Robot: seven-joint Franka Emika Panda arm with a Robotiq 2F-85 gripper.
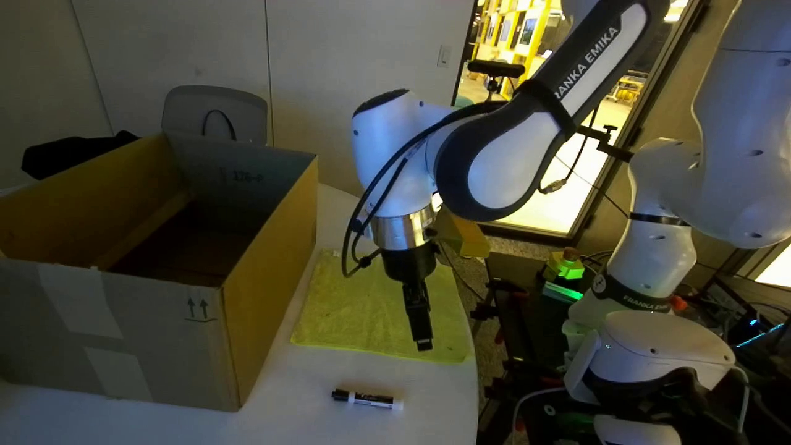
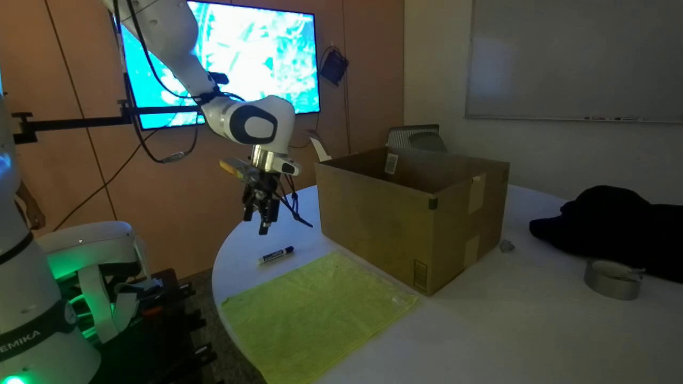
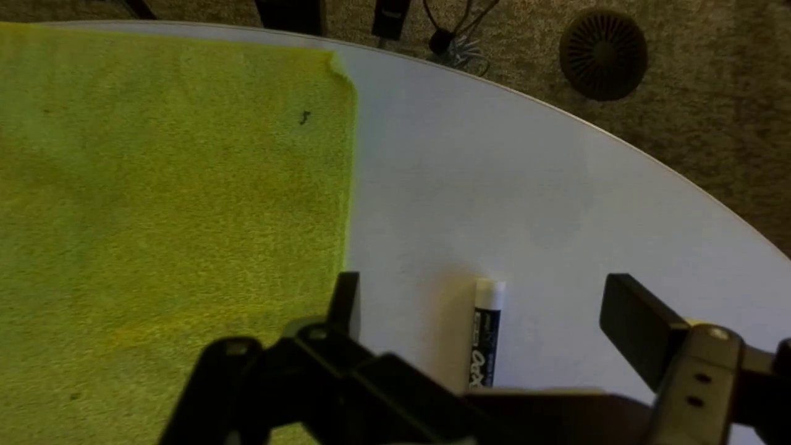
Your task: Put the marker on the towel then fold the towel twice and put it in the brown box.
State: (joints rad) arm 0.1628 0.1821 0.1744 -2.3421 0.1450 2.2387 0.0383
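The marker (image 1: 367, 399) lies on the worktop (image 2: 512, 330), beside the unfolded towel (image 2: 320, 314). The end effector (image 3: 481, 296) stands jaws apart, empty. No step appears complete; remaining: place marker, fold twice, load into box (image 2: 373, 224).

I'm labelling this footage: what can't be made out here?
Marker: lower end hidden by end effector in wrist view.
Marker's lettering: too small to read in both exterior views.
Towel: a corner cut off by an exterior view's bottom edge.
Brown box: floor's near part hidden by its near wall in an exterior view.
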